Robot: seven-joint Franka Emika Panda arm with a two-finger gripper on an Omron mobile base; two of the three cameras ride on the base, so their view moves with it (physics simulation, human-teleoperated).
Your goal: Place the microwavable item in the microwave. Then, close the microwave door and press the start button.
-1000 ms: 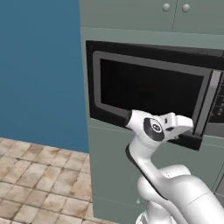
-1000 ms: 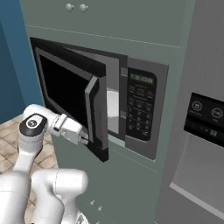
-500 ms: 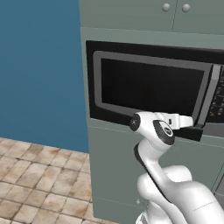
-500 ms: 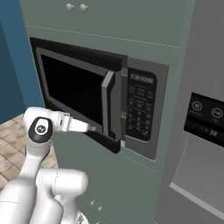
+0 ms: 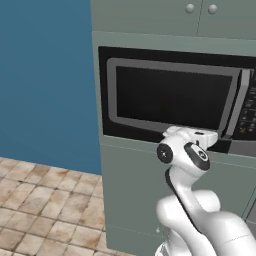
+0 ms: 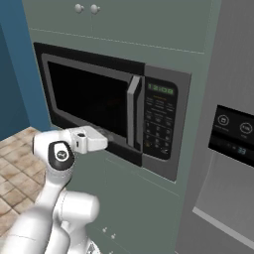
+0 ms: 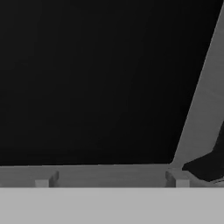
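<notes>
The microwave [image 5: 176, 52] is set into the grey-green cabinet front, with its keypad panel [image 6: 159, 124] on the right. The microwave door [image 5: 170, 95] lies flush against the front, its vertical grey handle bar [image 5: 238, 102] beside the keypad. My gripper [image 5: 216, 142] is open and holds nothing, pressed close against the door's lower right edge. From the right base view, the gripper [image 6: 110, 144] meets the door [image 6: 89, 99] just left of the handle [image 6: 133, 111]. In the hand view the fingertips [image 7: 43, 181] stand wide apart before the dark window [image 7: 96, 78]. The microwavable item is hidden.
A grey fridge with a dark control panel [image 6: 233, 134] stands right of the microwave. Cabinet doors with round knobs [image 5: 200, 9] sit above it, and a plain cabinet front [image 5: 135, 190] below. A blue wall [image 5: 45, 75] and tiled floor [image 5: 40, 200] lie to the left.
The door has swung from ajar to flush against the microwave. My hand followed it forward and to the right, staying open throughout.
</notes>
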